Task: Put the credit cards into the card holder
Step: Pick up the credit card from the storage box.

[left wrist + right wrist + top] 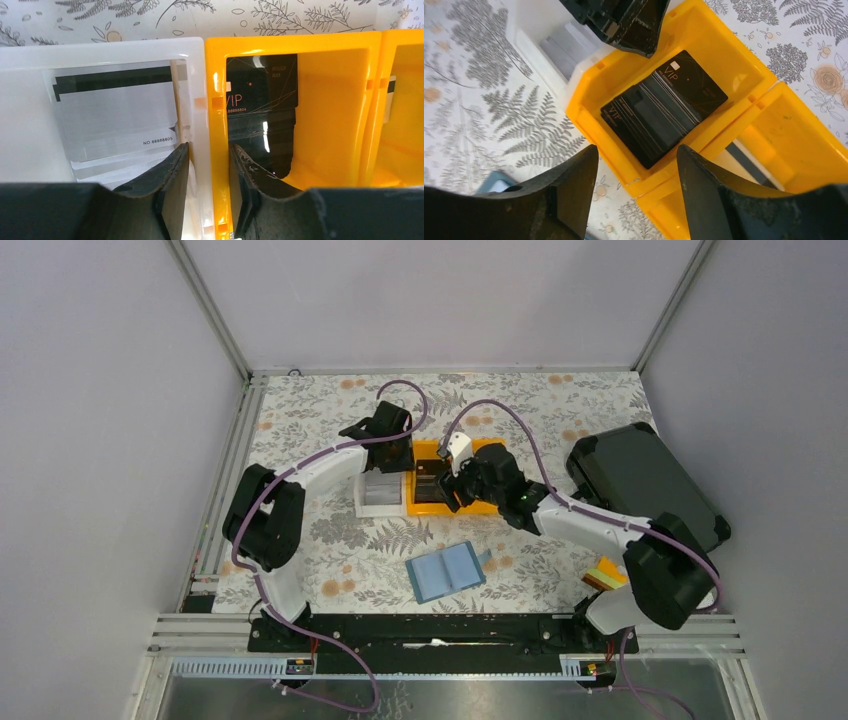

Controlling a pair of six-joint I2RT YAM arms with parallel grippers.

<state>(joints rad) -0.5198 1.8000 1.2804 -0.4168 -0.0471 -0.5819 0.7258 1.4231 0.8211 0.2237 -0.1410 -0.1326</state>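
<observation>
A stack of black credit cards (664,112) lies in an orange bin (589,100). Pale grey credit cards (115,110) lie in the white bin (100,50) beside it. My left gripper (209,146) straddles the two adjoining bin walls, one finger in the white bin and one in the orange bin (300,42), both pressed against the walls. My right gripper (638,147) hangs open over the orange bin's near corner, holding nothing. The teal-blue card holder (447,572) lies open on the table, nearer than the bins, apart from both grippers.
A second orange bin (804,145) adjoins the first on the right, with a card edge showing in it. A large black hard case (645,485) sits at the right. A small yellow-orange item (605,575) lies by the right arm's base. The floral table (330,420) is walled in.
</observation>
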